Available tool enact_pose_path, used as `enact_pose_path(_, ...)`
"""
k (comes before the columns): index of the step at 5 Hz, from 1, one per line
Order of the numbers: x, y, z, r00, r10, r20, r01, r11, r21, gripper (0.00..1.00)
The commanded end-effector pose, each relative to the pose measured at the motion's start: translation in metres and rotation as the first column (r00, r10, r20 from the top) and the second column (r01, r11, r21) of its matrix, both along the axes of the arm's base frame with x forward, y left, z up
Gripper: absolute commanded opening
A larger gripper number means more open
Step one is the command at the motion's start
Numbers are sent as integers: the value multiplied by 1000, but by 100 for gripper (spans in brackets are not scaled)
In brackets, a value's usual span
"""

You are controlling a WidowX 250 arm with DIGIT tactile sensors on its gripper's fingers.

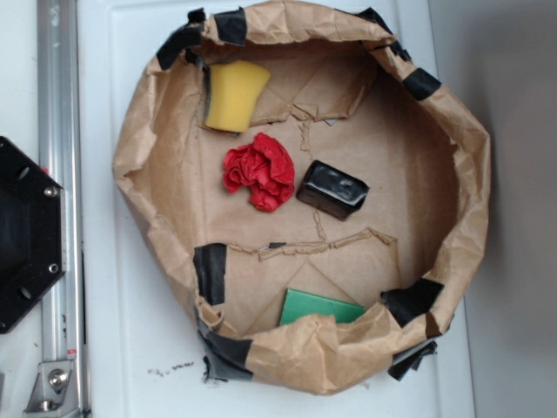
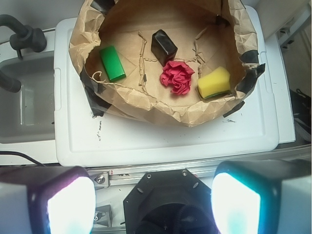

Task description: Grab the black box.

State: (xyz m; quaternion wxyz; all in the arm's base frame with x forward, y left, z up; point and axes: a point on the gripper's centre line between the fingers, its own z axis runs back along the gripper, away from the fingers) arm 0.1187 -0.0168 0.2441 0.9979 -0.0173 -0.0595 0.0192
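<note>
Nearest the wrist camera, the gripper [image 2: 151, 204] is seen with its two glowing fingers [image 2: 70, 207] spread wide apart, nothing held. Farther off, a crumpled brown paper nest [image 2: 146, 105] is set on a white tray [image 2: 161, 139]. On its floor the small glossy black box [image 2: 163, 47] is found, just beside a red cloth wad [image 2: 178, 77].

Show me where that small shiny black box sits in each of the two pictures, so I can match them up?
Exterior view: the small glossy black box lies right of centre inside the brown paper nest, just right of the crumpled red cloth wad.
Wrist view: the black box lies in the upper middle, just above and left of the red wad.
Shared landmark: the red wad, next to the box in both.
</note>
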Motion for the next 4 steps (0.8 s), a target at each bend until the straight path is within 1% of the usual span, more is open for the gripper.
enact_pose_path(1,0,0,0,1000,0,0,0,1000,0,100)
enact_pose_path(2,50,38,-31,998,32,-52,-31,999,30,100)
enact_pose_path(3,101,56,-50,999,-5,-49,6,1000,28,100)
enact_pose_path(4,153,59,-73,994,-96,-47,98,994,45,100)
